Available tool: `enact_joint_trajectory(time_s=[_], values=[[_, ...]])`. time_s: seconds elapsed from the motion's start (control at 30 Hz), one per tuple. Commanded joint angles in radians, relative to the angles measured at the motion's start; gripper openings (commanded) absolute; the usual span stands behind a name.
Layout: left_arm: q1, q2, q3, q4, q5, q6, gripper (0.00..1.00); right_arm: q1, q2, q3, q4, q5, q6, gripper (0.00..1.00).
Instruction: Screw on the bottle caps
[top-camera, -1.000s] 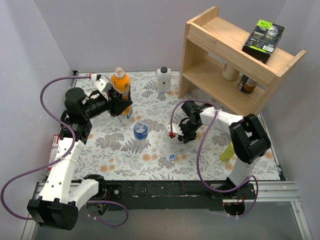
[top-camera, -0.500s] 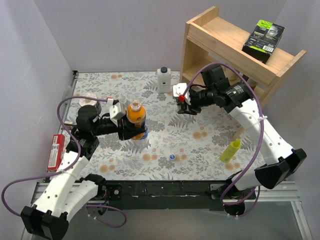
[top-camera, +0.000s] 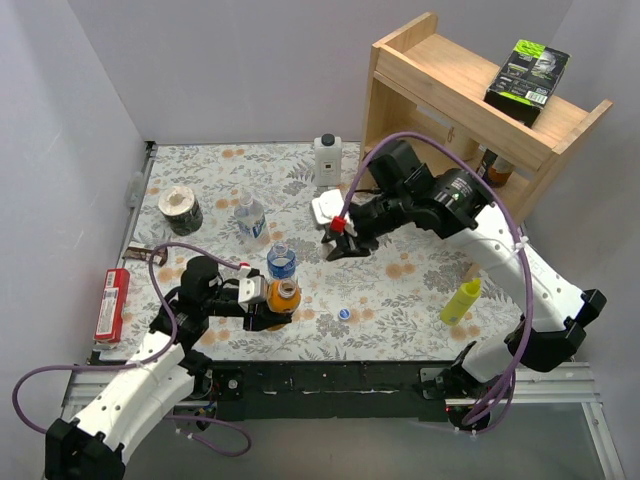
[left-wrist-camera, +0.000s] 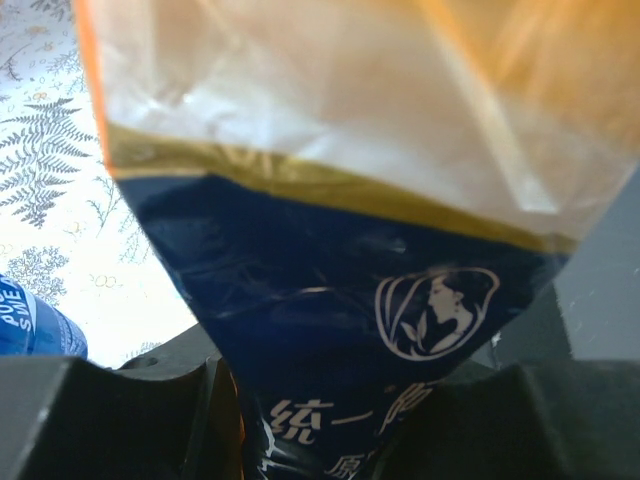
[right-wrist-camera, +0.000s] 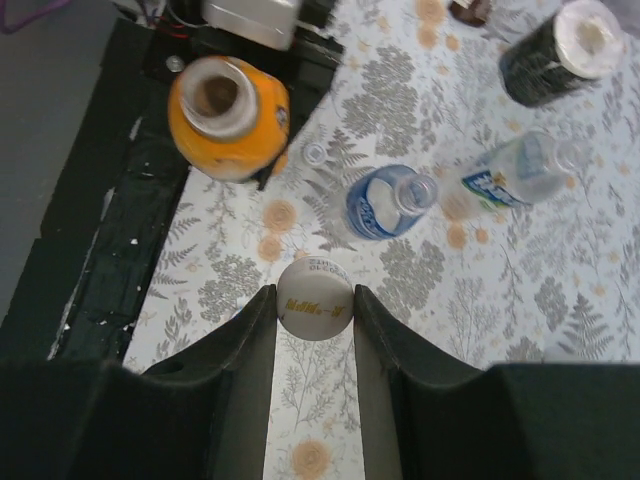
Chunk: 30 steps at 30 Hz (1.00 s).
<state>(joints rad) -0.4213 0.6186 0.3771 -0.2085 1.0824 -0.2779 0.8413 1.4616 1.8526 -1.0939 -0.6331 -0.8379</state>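
Capping step: my L fingers (left-wrist-camera: 100, 420) clamp the open orange bottle (right-wrist-camera: 228, 118) by the surface's (top-camera: 420, 290) near edge, R fingers (right-wrist-camera: 240, 370) pinch a whitish cap (right-wrist-camera: 315, 298) above mid-surface, so next, I reckon, align over mouth & twist.

Left wrist view: orange bottle (left-wrist-camera: 340, 250) fills the frame, neck and base cut off, upper label blurred. From above, one left gripper (top-camera: 275, 308) fingertip shows in front of it. Dark jar (top-camera: 492, 168) half masked by the wooden shelf (top-camera: 470, 100); blue cap (top-camera: 344, 314) too small for detail.
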Motion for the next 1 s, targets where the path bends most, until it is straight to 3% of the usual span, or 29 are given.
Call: enact_joint_trajectory(time_s=[0.0, 0.2, 0.97], values=[[-0.008, 0.093, -0.015, 0.001, -0.016, 0.126, 0.0, 0.103, 0.019, 0.025, -0.058, -0.008, -0.049, 0.29], [-0.013, 0.184, -0.038, 0.069, -0.045, 0.099, 0.0, 0.176, 0.054, 0.003, -0.058, 0.027, -0.09, 0.29], [-0.057, 0.145, -0.102, 0.202, -0.064, 0.016, 0.0, 0.28, 0.172, 0.043, -0.057, 0.11, -0.11, 0.3]])
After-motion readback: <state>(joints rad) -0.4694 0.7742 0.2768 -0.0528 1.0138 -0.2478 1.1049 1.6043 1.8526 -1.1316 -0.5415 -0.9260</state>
